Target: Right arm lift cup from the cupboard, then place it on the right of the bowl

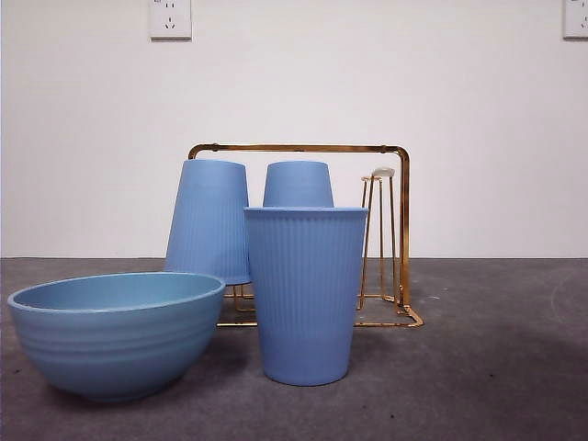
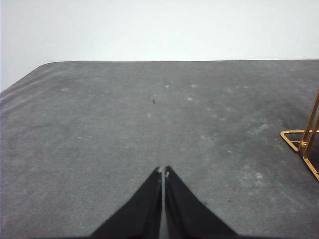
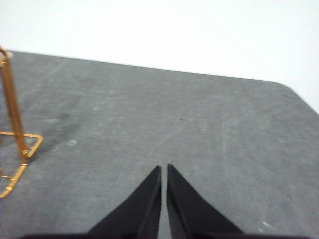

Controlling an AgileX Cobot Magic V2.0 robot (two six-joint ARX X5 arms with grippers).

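The cup (image 1: 305, 292) stands upright on the gray table (image 1: 496, 367), just to the right of the bowl (image 1: 115, 333) and in front of the rack (image 1: 386, 239). Two more cups (image 1: 209, 220) hang upside down on the rack's prongs behind it; one prong at the rack's right end is bare. So the placing looks done, judged from how things lie.

The right gripper (image 3: 164, 168) has its jaws apart, empty, over bare table to the right of the rack. The left gripper (image 2: 163, 170) has its jaws apart too, on the rack's other side.

What remains, I judge, is to keep the right arm well apart from the rack's wire base and from the cup. Any retreat should go up and away from the rack, since a brush could tip the tall cup against the bowl.
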